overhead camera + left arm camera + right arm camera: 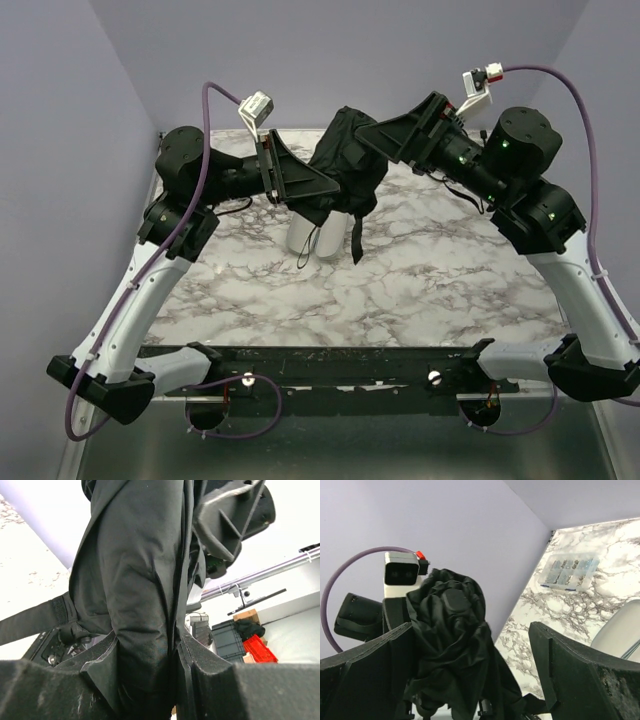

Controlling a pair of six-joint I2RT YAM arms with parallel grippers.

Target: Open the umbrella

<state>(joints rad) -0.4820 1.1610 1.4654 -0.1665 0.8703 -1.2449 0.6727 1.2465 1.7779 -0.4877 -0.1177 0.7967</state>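
Left gripper (145,660) clamps the umbrella (345,165) aloft near the table's (430,280) far edge

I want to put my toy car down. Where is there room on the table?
The table is bare across its near half, between the cream sleeve and the black rail. The back middle is crowded: the umbrella hangs there over the sleeve.

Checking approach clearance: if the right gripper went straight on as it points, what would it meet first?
The umbrella, its black fabric bunched between the open fingers of the right gripper; the left gripper seems just behind it, depth unclear.
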